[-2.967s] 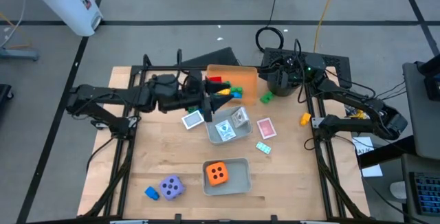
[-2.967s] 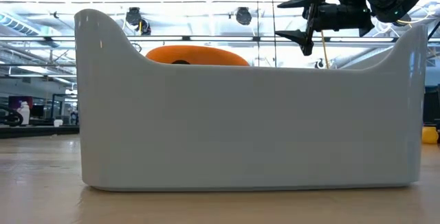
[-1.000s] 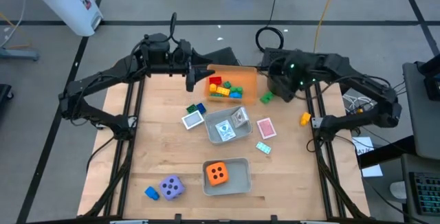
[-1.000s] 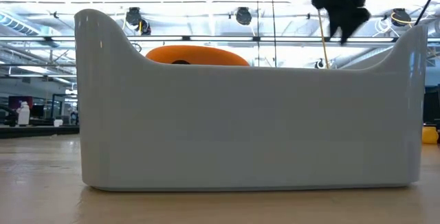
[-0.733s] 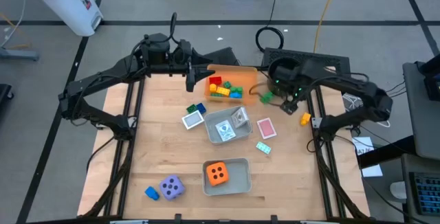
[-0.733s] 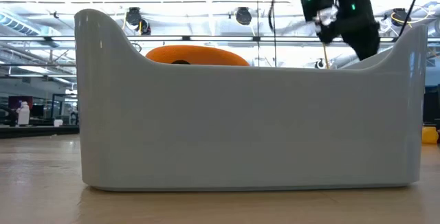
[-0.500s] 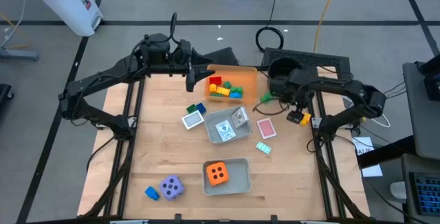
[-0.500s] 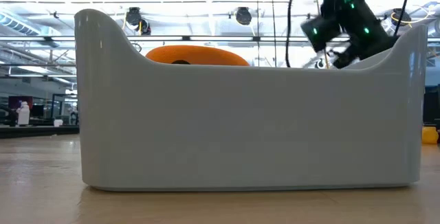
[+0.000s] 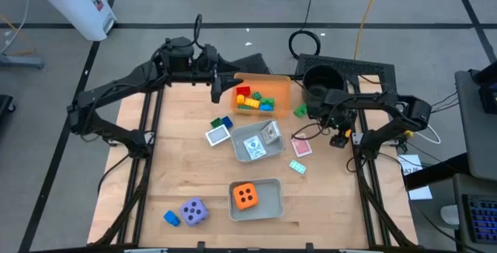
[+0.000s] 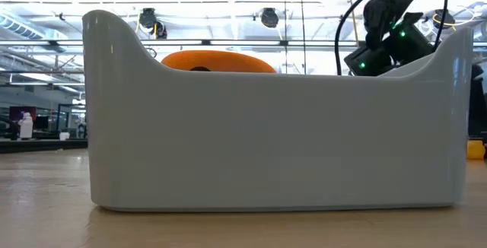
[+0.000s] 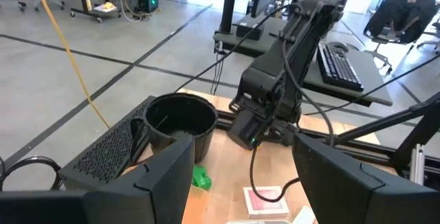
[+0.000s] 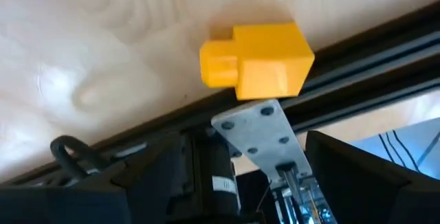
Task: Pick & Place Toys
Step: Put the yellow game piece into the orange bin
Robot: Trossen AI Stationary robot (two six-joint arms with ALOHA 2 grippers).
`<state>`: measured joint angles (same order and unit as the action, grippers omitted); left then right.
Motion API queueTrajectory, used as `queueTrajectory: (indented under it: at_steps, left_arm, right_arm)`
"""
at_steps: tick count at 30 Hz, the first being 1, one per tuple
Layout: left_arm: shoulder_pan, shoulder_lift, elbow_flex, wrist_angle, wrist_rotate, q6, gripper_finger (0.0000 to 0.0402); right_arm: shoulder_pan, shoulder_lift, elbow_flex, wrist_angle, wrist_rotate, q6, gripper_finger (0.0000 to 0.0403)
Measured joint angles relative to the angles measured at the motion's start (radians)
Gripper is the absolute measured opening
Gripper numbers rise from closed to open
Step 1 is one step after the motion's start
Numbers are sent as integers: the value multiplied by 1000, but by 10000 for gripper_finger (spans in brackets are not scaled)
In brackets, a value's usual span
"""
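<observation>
A yellow brick [image 12: 258,62] lies flat on the wood, right against the dark frame rail at the table's right edge. My right gripper [image 12: 265,176] hangs open just above it, pointing steeply down, with one finger on either side and nothing touched; in the high view this gripper [image 9: 332,133] stands near the right rail. My left gripper [image 11: 240,196] stays open and raised beside the orange tray [image 9: 276,84], which holds several bricks. A green brick [image 9: 300,111], a pink card [image 9: 300,146] and a teal brick [image 9: 297,166] lie on the table.
A black pot [image 9: 317,82] stands at the far right. A clear tray [image 9: 256,143] with cards sits mid-table, and a grey tray [image 9: 268,206] holds the orange die [image 9: 245,195]. The purple die [image 9: 193,211] and a blue brick [image 9: 171,218] lie near left.
My right gripper has come down from beside the black pot toward the table's near and right edge, tipping from nearly level to steeply downward, and now hangs over the yellow brick.
</observation>
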<state>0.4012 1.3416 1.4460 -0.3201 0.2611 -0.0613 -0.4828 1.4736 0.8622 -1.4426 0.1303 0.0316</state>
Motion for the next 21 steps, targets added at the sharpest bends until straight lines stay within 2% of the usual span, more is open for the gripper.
queueTrajectory:
  at_steps: [8, 21]
  left_arm:
    - [6, 13, 0, 0, 3, -12, 253]
    - [6, 18, 0, 2, 3, -26, 253]
  right_arm:
    - [-10, 0, -3, 126, 4, -44, 304]
    - [-152, 32, -3, 179, 9, -71, 304]
